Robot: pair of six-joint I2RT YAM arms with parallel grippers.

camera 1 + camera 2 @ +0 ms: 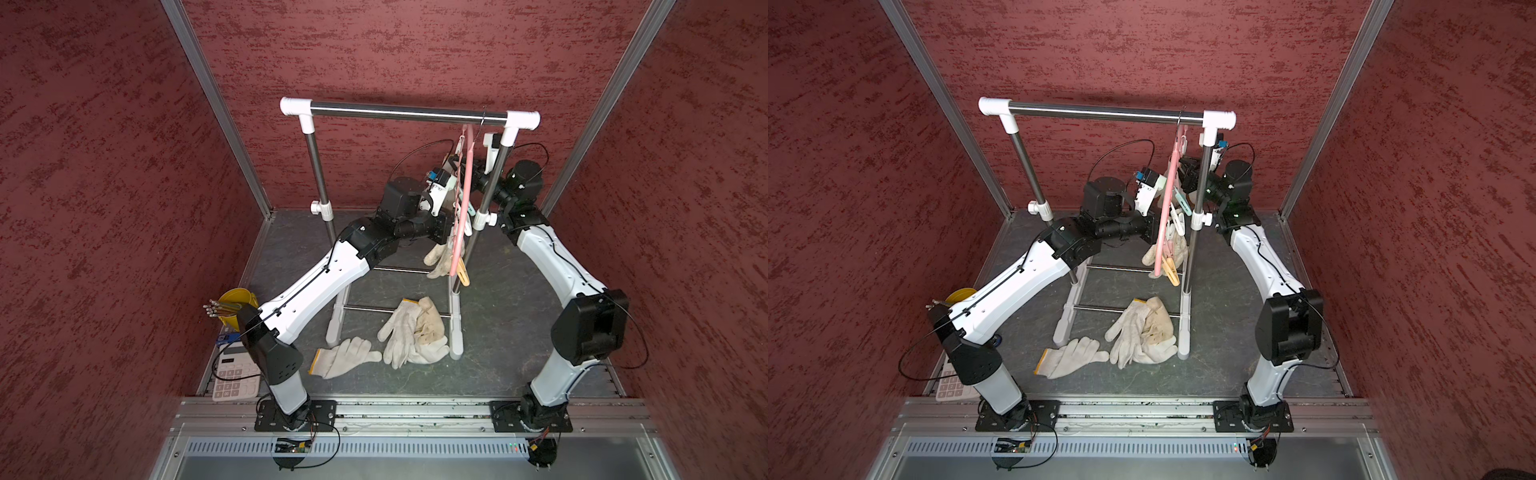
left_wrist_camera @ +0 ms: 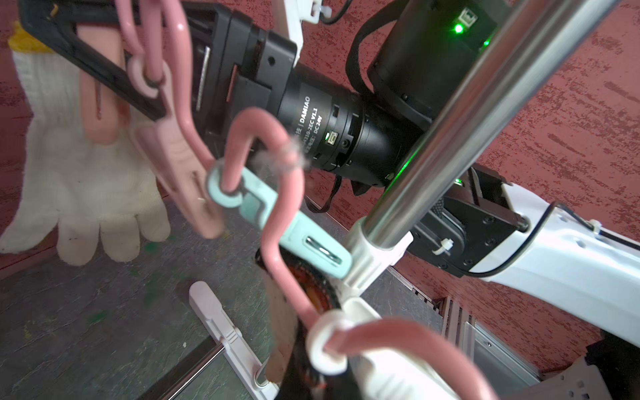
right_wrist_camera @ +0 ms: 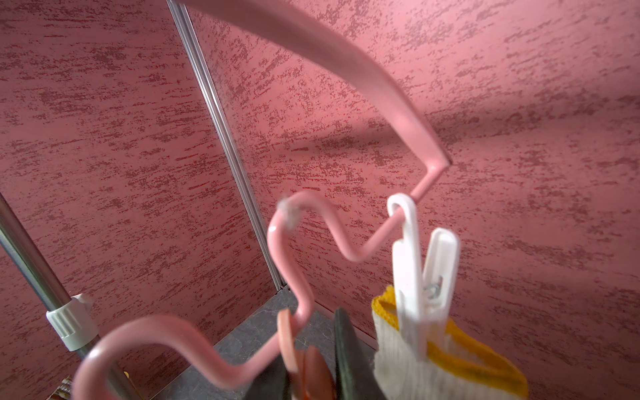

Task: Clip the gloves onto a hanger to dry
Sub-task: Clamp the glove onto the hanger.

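Pink curved plastic hanger [image 1: 465, 195] hooked at the right end of the steel garment rack's [image 1: 399, 111] bar. One off-white knitted, yellow-cuffed glove [image 3: 398, 367] hangs from its white clip [image 3: 408, 263]. Other gloves [image 1: 409, 328] lie toward the grey floor's [image 1: 519, 324] front edge. The right gripper [image 3: 308, 370] is clamped on a salmon clip [image 2: 102, 117]. The left gripper [image 2: 289, 322] is closed; contents indiscernible.

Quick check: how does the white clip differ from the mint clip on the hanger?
Load: the white clip grips a glove by its yellow cuff; the mint clip holds nothing. Colour: white clip plain white, mint clip pale green. Both hang by rings from the pink hanger.
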